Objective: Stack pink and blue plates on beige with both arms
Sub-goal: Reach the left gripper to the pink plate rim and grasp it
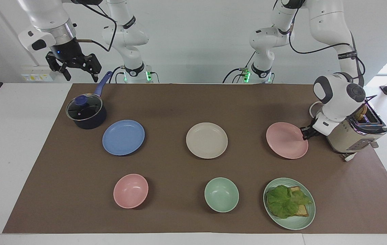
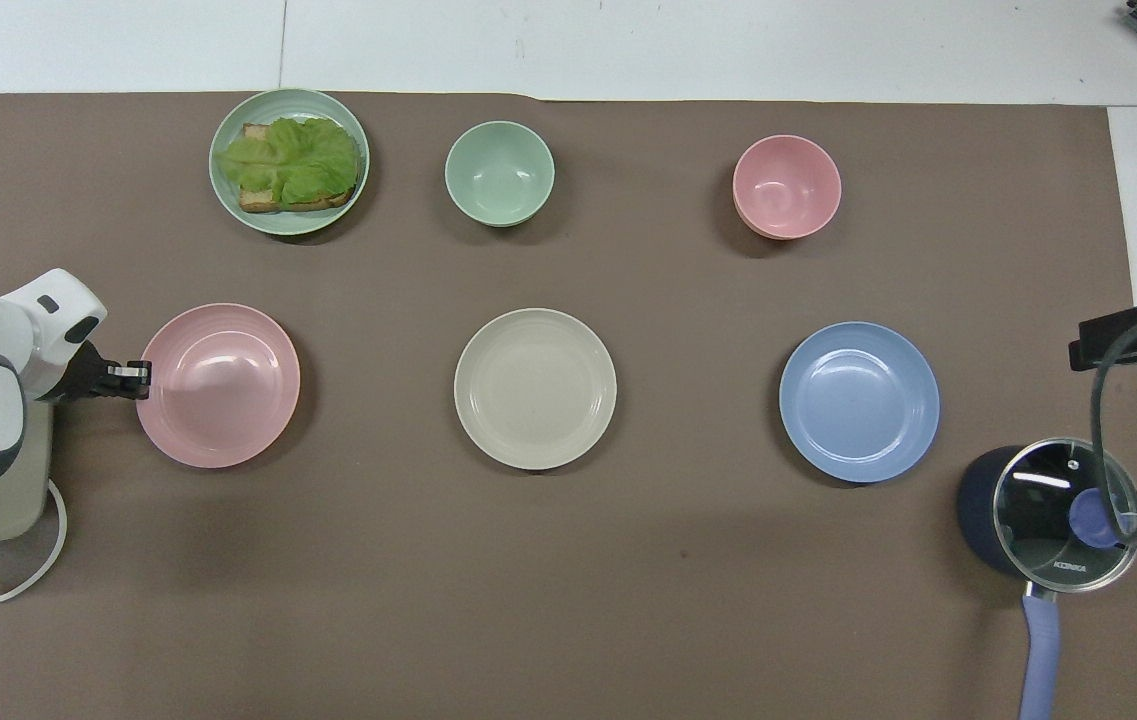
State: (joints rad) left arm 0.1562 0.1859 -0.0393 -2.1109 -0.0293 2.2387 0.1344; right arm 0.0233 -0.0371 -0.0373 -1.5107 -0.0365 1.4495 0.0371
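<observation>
The pink plate [image 1: 285, 140] [image 2: 223, 385] lies on the brown mat toward the left arm's end. My left gripper [image 1: 305, 133] [image 2: 140, 372] is low at the plate's rim on the toaster side, shut on that rim. The beige plate [image 1: 207, 140] [image 2: 535, 388] sits bare at the middle of the mat. The blue plate [image 1: 123, 137] [image 2: 859, 401] rests toward the right arm's end. My right gripper [image 1: 77, 69] waits open, raised above the table's edge beside the saucepan, with nothing in it.
A cream toaster [image 1: 353, 136] stands just beside the left gripper. A dark saucepan [image 1: 86, 112] with a glass lid sits near the blue plate. Farther from the robots lie a pink bowl [image 1: 130, 190], a green bowl [image 1: 221, 194] and a green plate [image 1: 310, 217] with lettuce on toast.
</observation>
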